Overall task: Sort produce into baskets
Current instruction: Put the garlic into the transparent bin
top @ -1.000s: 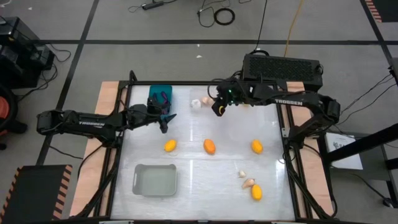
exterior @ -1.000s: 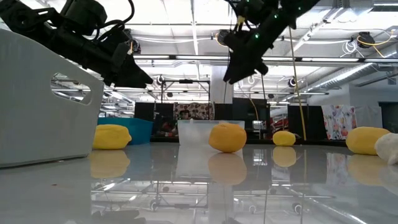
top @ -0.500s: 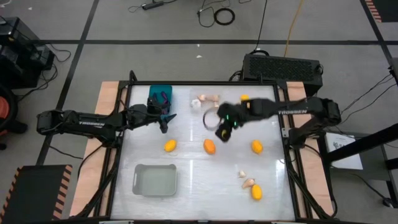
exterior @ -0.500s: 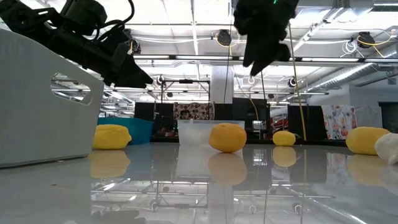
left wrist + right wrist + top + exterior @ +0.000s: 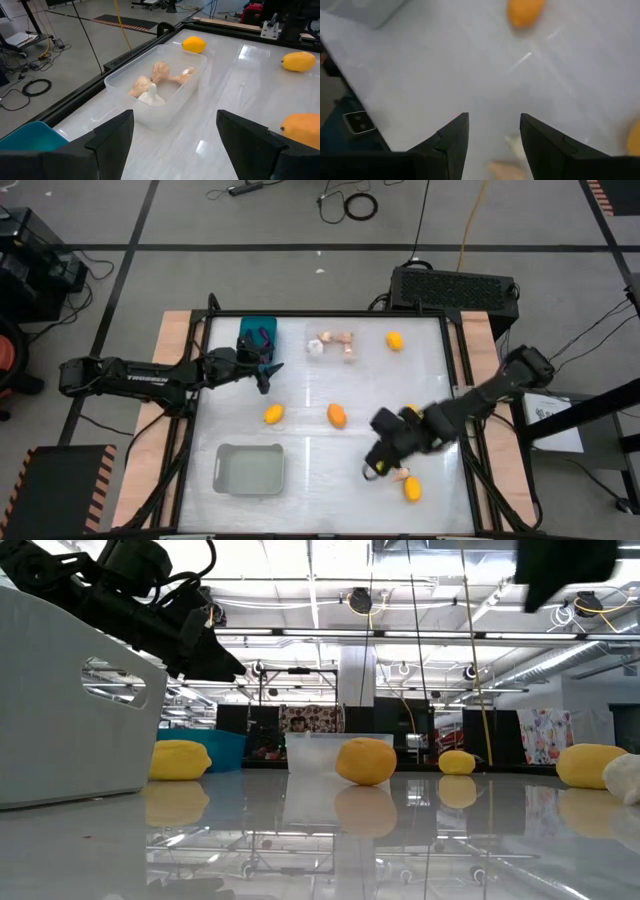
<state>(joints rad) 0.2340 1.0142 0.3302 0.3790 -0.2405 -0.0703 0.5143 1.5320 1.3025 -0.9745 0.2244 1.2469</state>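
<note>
My left gripper [image 5: 263, 370] is open and empty beside the teal basket [image 5: 258, 332], which holds purple eggplants. The clear basket [image 5: 160, 85] holds a white garlic bulb and tan ginger roots. My right gripper [image 5: 492, 125] is open and hangs over two loose garlic bulbs [image 5: 512, 146] near the table's front right [image 5: 400, 475], touching nothing. Yellow-orange ovals lie on the table at the middle left [image 5: 273, 414], the middle [image 5: 337, 415], the far right [image 5: 395, 340] and the front right [image 5: 412, 488]. One more oval is partly hidden by the right arm [image 5: 411, 411]. The grey basket [image 5: 250, 468] stands at the front left.
The right arm [image 5: 470, 402] slants across the table's right side from its base outside the right edge. The table's wooden side rails [image 5: 175, 340] border the white top. A black box [image 5: 452, 288] sits behind the far edge.
My right gripper has swung from above the clear basket at the far edge toward the near edge and a little right. It now hangs over the garlic bulbs at the front right. My left arm has kept still.
</note>
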